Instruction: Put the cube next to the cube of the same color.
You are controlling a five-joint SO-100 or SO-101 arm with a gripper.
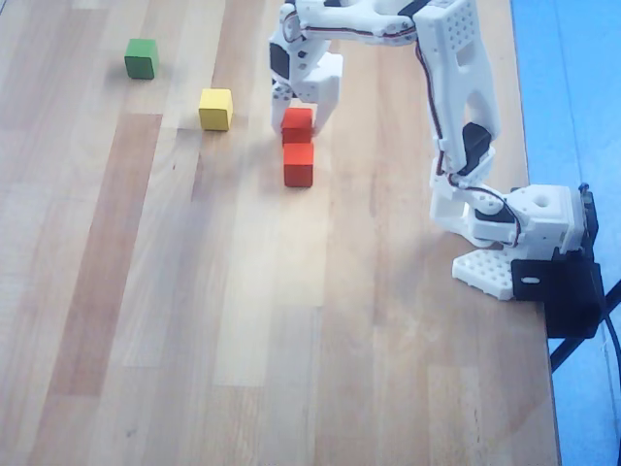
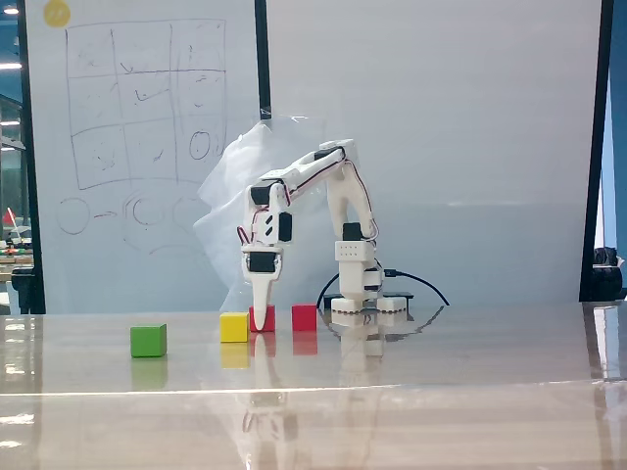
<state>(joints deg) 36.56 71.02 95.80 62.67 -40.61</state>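
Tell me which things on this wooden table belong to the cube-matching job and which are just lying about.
Part of the job:
- small red-orange wooden cube between the fingers
- matching red-orange wooden cube beside it
- white two-finger gripper

Just lying about:
- yellow wooden cube
- green wooden cube

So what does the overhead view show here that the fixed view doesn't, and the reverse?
Only the overhead view shows the gripper straddling the far red-orange cube, which looks close to the near red-orange cube. It also shows the wood-plank table and blue floor.

Only the fixed view shows the whiteboard with sketches and the plastic sheet behind the arm; there the two red cubes look apart.

Both show the yellow cube, green cube and white arm.
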